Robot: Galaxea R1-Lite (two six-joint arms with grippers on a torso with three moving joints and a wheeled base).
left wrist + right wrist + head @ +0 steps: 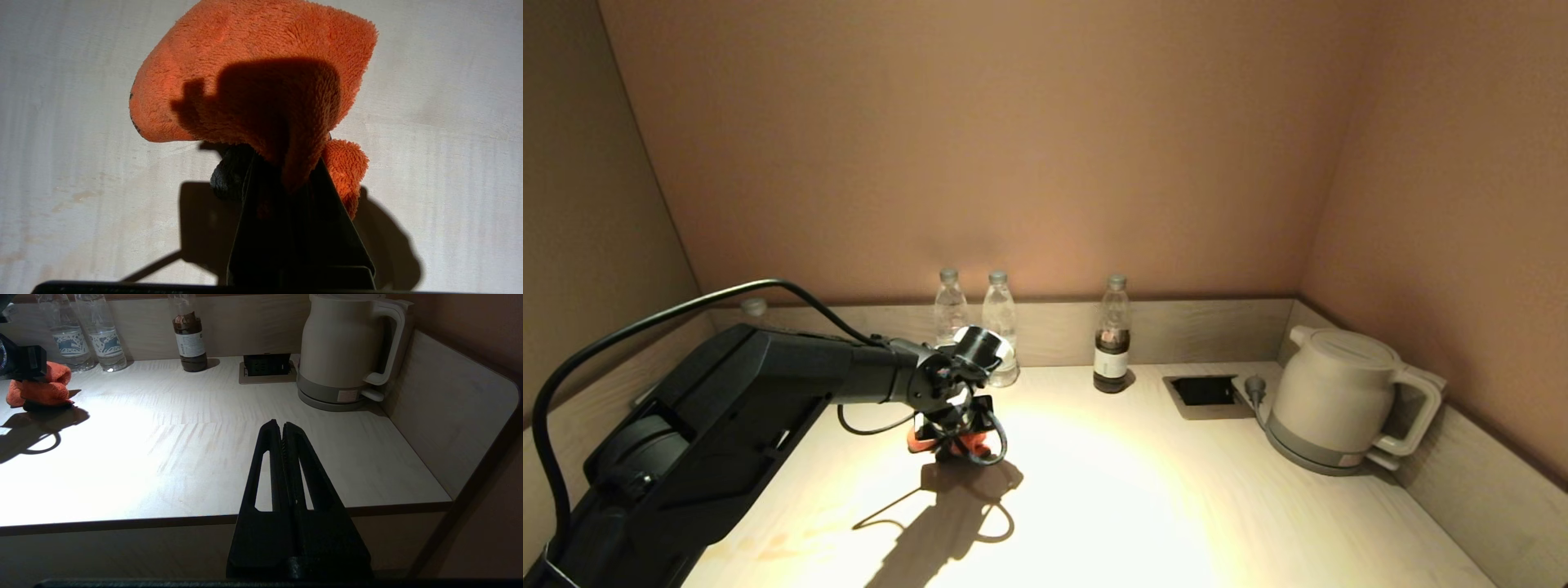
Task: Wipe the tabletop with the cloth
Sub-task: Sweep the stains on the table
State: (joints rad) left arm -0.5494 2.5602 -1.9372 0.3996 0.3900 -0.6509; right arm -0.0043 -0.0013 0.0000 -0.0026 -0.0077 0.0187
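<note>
Left gripper is pinching the cloth tight, left of centre on the tabletop. The bottles are sitting just behind, so a wide swipe could topple them. Right gripper is idling, clamped on nothing.

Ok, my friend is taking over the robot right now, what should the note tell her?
Left gripper: shut on the cloth, pressing it on the tabletop in front of the two clear bottles.
Right gripper: shut, empty, parked off the front edge.
Done: cloth picked up and down on the surface.
Left: how much has been wiped can't be told; faint marks show near the cloth. Wipe toward the kettle, steering around the dark bottle.
</note>
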